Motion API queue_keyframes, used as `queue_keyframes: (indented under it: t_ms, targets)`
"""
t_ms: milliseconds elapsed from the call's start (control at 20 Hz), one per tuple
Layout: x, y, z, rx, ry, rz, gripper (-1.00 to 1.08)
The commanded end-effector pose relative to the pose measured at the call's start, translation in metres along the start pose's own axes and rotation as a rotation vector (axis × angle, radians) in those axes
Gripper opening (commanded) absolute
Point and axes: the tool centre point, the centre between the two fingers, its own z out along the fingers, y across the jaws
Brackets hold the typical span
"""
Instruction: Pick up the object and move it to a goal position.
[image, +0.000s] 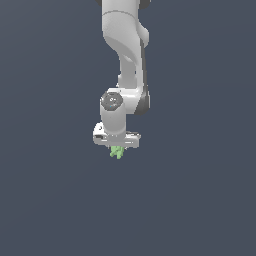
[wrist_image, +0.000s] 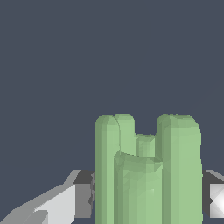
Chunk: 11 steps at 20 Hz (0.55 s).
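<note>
1. The white arm (image: 125, 55) comes down from the upper edge of the exterior view and ends in a wide white gripper (image: 117, 148) that points straight down.
2. The object (image: 117, 152), a tiny light-green lump, sits directly under the gripper, poking out just below the gripper's body.
3. In the exterior view the object is far narrower than the gripper above it, and only its lower part shows.
4. The wrist view shows the object (wrist_image: 146, 170) close up: several upright ridged columns of uneven height, the outer ones taller and a shorter one in front of the middle.
5. In the wrist view, fingers (wrist_image: 65, 203) with grey and white faces flank the object, one on each side.
6. Each finger's dark inner face lies right against the side of the object, with no gap visible, so the fingers are clenched on the object.
7. All around the gripper and object there is only a flat dark blue-grey backdrop in both views.
8. No shadow or edge shows beneath the object, so I cannot tell whether it rests on a surface or hangs clear of one.
</note>
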Motion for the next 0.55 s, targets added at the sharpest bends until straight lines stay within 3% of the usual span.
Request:
queue_keyframes:
  t_ms: [0,250,500]
  targets:
    - [0.005,0.022,-0.004,0.000,0.000,-0.002,-1.00]
    - [0.013,0.049,-0.010,0.000,-0.001,-0.002,-1.00]
    - [0.016,0.057,-0.011,0.000,-0.001,-0.002,-1.00]
